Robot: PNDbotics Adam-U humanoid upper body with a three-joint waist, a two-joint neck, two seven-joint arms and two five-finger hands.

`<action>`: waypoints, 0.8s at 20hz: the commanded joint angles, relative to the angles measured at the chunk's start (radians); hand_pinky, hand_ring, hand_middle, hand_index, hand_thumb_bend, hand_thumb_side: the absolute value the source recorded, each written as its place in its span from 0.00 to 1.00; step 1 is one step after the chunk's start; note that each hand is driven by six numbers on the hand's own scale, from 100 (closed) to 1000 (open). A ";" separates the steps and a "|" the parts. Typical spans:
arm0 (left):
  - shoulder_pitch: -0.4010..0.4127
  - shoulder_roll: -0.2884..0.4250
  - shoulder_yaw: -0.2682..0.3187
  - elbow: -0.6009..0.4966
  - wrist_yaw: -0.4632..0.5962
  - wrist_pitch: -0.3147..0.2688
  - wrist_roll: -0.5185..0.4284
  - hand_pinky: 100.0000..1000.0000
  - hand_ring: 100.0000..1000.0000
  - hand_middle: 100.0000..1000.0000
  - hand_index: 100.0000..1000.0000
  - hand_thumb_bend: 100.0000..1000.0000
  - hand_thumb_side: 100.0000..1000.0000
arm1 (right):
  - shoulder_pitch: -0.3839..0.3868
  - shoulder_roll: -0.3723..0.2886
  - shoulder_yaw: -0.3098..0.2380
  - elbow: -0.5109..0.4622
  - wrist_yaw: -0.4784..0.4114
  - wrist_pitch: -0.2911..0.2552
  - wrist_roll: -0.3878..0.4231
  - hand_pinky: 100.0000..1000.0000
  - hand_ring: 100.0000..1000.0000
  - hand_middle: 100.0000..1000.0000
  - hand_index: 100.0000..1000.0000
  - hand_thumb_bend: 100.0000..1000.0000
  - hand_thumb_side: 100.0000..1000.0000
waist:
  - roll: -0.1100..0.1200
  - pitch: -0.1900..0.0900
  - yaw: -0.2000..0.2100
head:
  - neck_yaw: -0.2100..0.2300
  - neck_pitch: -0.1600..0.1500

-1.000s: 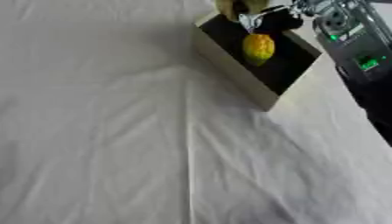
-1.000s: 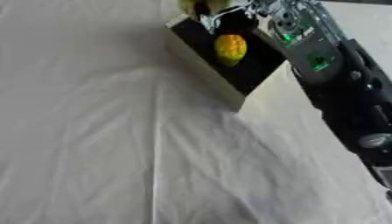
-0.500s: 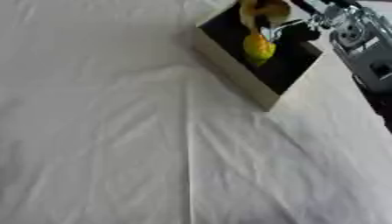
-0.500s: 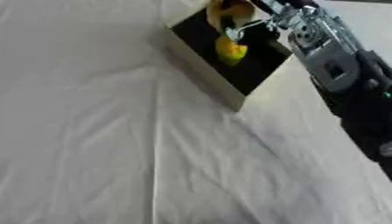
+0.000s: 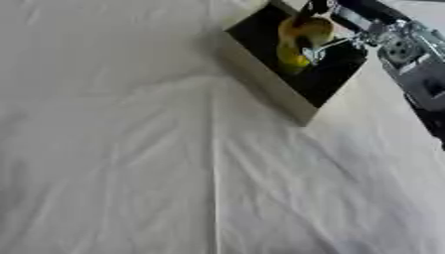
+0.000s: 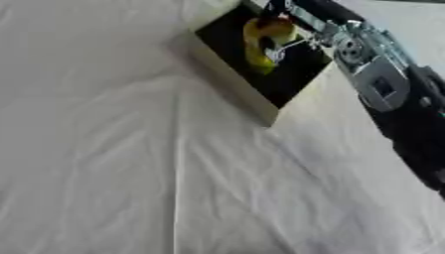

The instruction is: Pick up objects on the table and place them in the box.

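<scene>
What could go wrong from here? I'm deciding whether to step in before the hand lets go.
The right hand hangs over the box, right by the yellow objects inside it; whether it grips one is unclear. Pulling back might drag one out over the rim. The box lies askew on the wrinkled white cloth, so a brush from the arm could shift it.

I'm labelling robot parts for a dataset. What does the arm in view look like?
Only the right arm shows: black shell with silver-grey joint housings, one bearing a round cap, another a dark square panel. The right hand is black with thin silver links. No cables or sleeves show.
</scene>
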State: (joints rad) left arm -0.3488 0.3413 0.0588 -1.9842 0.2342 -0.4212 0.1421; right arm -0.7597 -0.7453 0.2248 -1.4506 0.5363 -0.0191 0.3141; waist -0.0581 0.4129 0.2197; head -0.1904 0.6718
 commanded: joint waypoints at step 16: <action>-0.004 0.004 0.000 -0.016 0.010 0.010 -0.012 0.89 0.81 0.80 0.88 0.00 0.61 | 0.012 -0.060 -0.090 -0.100 0.086 -0.021 -0.054 0.89 0.91 0.79 0.90 0.22 0.18 | 0.005 -0.035 -0.006 | 0.010 -0.008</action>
State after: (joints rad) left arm -0.3488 0.3336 0.0583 -1.9842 0.2423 -0.4123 0.1332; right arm -0.7370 -0.7614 0.1588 -1.5104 0.6393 -0.0452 0.2660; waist -0.0578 0.4052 0.2153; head -0.1852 0.6718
